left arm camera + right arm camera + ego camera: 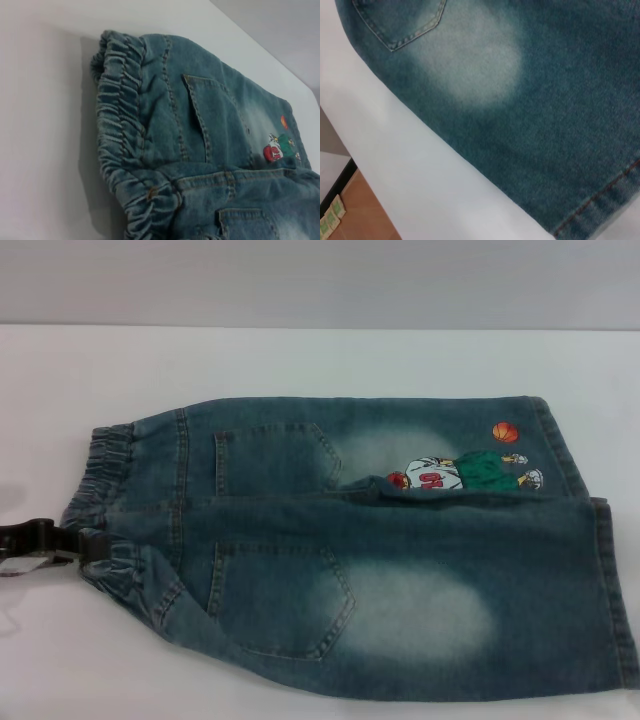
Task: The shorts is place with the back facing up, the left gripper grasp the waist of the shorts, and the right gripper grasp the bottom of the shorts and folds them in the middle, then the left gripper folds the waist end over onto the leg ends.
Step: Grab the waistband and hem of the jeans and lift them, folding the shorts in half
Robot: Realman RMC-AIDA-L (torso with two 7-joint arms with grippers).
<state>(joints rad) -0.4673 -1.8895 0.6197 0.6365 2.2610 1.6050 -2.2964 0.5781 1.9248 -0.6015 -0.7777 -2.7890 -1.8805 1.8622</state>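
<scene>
Shorts (380, 540) lie flat on the white tabletop (300, 360), back up, two back pockets showing. Landmark: the shorts.

Near edge: the nearer leg carries a pale faded patch (425, 615). Right wrist view shows this patch close (470, 65), a pocket corner, and a stitched hem (600, 200) of the leg ends short of the tabletop's near edge. Floor tiles and small green-and-white stickers (330, 217) appear past that edge; any writing on them is too small to read. Right tool not seen in any view.

Waist (105, 505): gathered elastic band at the shorts' left end. Left tool (85, 545) sits at the nearer half of the waist, its dark tip touching the ruffles. Whether its fingers are spread or pinching: cannot tell. Left wrist view shows the ruffled band (120, 130) up close, with no fingers in view.

Far leg: cartoon print (465, 473) of a basketball player with an orange ball (506, 431) just beyond. Red marks on the white jersey look like digits; not readable. Leg ends (610, 580) lie at the shorts' right end.
</scene>
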